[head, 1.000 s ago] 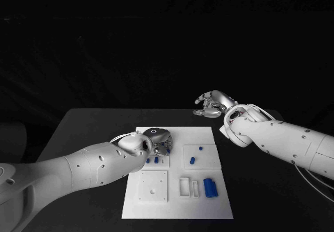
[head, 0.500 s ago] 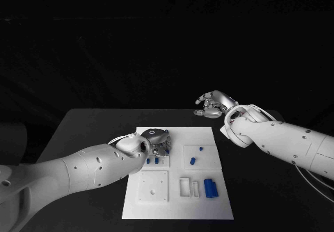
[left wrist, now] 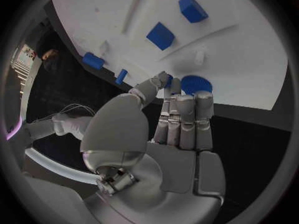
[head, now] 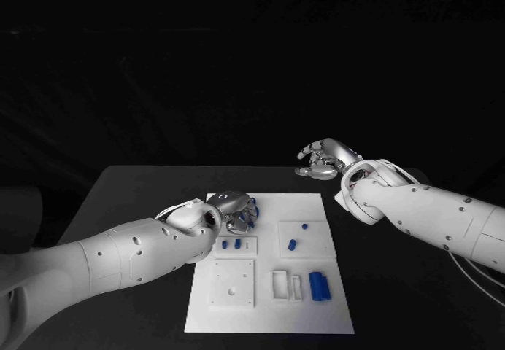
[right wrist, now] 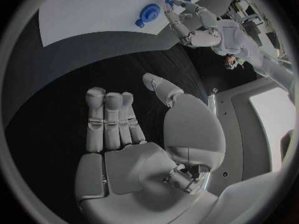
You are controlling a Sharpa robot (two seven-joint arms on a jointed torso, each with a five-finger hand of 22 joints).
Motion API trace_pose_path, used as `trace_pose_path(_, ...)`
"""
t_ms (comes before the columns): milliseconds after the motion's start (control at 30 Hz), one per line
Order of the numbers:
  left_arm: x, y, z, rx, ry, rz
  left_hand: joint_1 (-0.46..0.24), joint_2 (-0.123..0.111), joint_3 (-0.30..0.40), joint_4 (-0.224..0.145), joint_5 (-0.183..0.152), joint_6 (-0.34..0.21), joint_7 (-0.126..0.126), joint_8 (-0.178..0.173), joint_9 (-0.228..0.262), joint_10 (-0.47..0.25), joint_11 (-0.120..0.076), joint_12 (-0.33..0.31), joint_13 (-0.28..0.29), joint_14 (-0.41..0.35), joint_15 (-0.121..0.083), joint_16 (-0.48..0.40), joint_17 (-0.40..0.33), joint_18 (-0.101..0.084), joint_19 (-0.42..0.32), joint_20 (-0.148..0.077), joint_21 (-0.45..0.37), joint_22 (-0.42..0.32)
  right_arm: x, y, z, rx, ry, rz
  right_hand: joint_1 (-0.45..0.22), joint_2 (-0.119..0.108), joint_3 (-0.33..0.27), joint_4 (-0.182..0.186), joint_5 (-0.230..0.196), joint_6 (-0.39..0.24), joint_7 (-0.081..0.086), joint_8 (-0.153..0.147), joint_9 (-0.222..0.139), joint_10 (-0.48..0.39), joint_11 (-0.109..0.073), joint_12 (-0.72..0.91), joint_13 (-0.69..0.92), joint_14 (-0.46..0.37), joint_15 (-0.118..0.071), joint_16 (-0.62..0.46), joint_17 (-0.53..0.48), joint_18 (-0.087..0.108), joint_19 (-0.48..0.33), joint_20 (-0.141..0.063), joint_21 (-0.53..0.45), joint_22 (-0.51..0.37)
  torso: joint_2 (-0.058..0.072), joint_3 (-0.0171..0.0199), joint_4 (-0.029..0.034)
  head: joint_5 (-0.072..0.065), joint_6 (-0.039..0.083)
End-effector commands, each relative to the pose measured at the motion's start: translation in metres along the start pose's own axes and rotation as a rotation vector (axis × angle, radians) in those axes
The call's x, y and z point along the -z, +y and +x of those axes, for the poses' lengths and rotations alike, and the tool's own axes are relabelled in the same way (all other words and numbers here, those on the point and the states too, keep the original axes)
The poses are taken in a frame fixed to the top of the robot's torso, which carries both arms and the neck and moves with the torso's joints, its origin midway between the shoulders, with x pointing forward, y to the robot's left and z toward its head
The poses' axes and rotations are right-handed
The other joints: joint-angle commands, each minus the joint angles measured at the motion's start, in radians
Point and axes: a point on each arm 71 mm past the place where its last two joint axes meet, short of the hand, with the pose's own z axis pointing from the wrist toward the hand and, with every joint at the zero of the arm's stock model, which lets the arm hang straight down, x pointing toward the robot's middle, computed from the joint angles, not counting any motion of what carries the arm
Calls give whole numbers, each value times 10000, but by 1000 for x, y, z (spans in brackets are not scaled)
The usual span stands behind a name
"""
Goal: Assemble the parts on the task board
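**Left hand at the board's far corner**

On the black tabletop (head: 137, 182) lies the white rectangular task board (head: 305, 306). The silver left hand (head: 230, 206) pinches a small blue part (left wrist: 168, 79) over its far-left corner; the silver right hand (head: 324, 160) hovers beyond, fingers loosely apart, grasping nothing.

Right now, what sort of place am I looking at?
Most likely a robotics lab test bench: a black table in a dark room, a white task board with small blue parts, and only the left robot hand over it.
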Motion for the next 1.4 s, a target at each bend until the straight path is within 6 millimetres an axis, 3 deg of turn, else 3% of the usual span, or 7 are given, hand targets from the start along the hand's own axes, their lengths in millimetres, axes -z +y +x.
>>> trace_pose_path(33,3,1,-4,480,-164,-42,-24,81,47,8,48,69,-6,19,-7,79,26,-15,8,71,-2,49,-12,851,96,-154,53,26,0,1,1,14,96,-107,-23,106,-30,-41,63,4,51,66,16,-58,-20,31,-16,-25,-41,-37,-17,906,-8,19,-34,11,-6,-4,8,16,10)
trace_pose_path(167,12,8,-10,749,-91,-207,-26,83,49,7,49,74,-7,22,-10,86,24,-17,9,78,-3,51,-12,851,101,-157,55,26,0,0,0,28,96,-73,-21,107,-31,-44,69,4,51,67,16,-59,-21,33,-19,-24,-41,-37,-18,906,-7,18,-35,12,-7,3,8,41,25)
trace_pose_path(600,35,31,-13,1059,217,-679,-37,82,51,6,39,92,-13,33,-18,119,15,-19,14,95,-12,54,-13,845,107,-164,56,27,1,-3,-1,57,90,-4,-20,107,-35,-51,82,3,51,67,17,-59,-20,38,-28,-23,-41,-37,-20,906,-5,19,-39,15,12,-20,12,32,27)
trace_pose_path(1400,32,39,-12,960,370,-914,-42,85,60,8,13,105,-17,40,-33,145,7,-34,16,113,-20,56,-14,839,116,-176,59,28,0,-2,0,41,99,-46,-20,119,-40,-58,95,0,51,67,18,-61,-20,48,-45,-21,-41,-36,-26,906,1,19,-48,21,9,4,-19,94,-37)
